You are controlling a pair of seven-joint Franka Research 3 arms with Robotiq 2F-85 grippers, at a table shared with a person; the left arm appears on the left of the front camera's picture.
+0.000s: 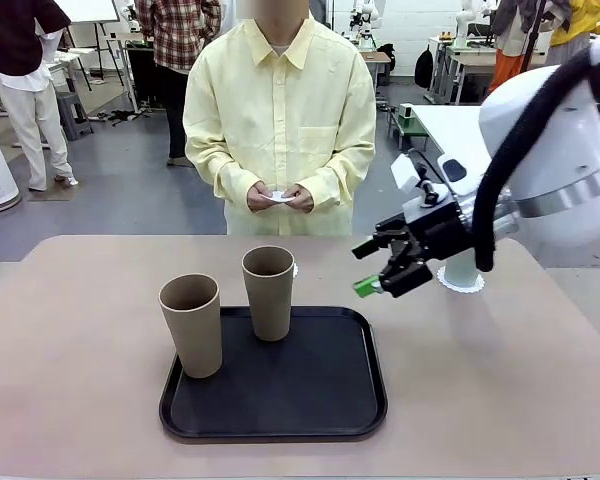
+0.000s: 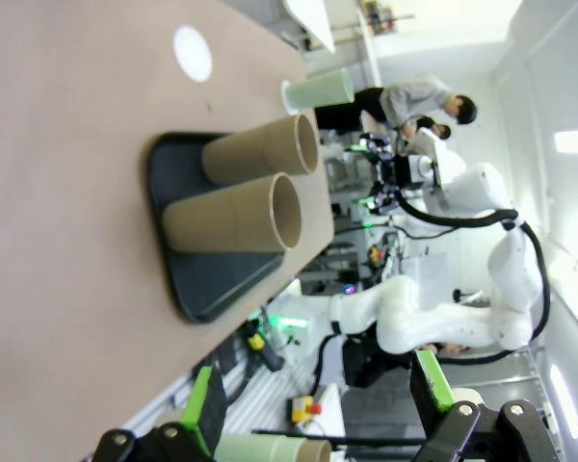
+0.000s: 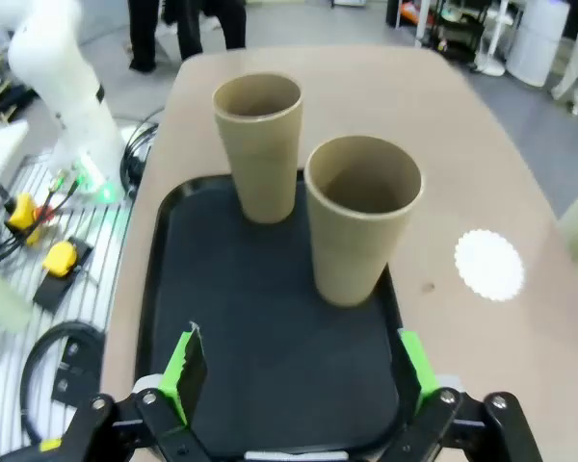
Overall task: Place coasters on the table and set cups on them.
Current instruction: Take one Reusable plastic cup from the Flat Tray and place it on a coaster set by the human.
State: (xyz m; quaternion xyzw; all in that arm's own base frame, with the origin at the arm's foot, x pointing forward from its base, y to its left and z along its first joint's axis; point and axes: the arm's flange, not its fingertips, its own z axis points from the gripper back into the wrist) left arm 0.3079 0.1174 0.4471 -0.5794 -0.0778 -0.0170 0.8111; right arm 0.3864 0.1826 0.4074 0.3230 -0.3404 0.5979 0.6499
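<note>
Nearest us, the black tray [image 1: 280,425], smooth with a raised rim, carries the near tan cup [image 1: 191,325] at its left edge and the far tan cup [image 1: 268,292] at its back edge. Both are matte, tapered and handleless, and we judge neither is placed yet. Our right gripper [image 1: 385,272] hangs at the tray's right end, jaws spread and empty. Our left gripper [image 2: 316,409] is likewise spread, holding nothing. Beyond the tray a bare lacy coaster [image 3: 488,263] lies on the beige table [image 1: 80,300]. The mint cup [image 2: 318,91] stands on its scalloped coaster [image 1: 462,284], so one set is done. The person's hands [image 1: 305,197] hold the third coaster [image 1: 278,197].
</note>
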